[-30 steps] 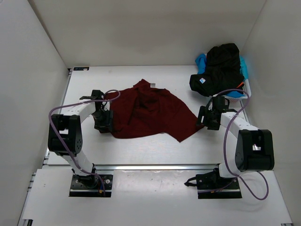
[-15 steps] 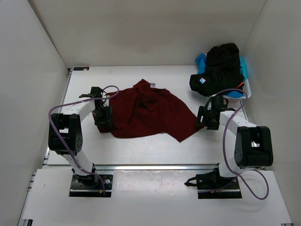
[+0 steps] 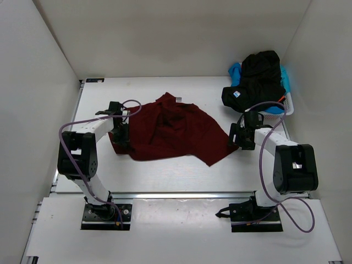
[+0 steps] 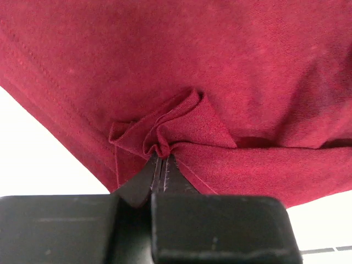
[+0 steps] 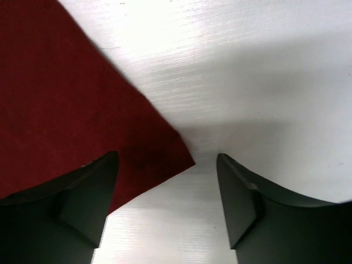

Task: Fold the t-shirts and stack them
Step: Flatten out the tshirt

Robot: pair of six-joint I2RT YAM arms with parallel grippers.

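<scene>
The left hand is clamped together on a bunched fold of the dark red cloth t-shirt, right at the hem nearest that hand. The shirt lies crumpled on the white tabletop, spread between the 2 hands. The right hand has its fingers apart and holds nothing; the shirt's pointed corner lies flat between them. Beyond the right hand, a black t-shirt and a light blue t-shirt heap over a white plastic lattice basket.
</scene>
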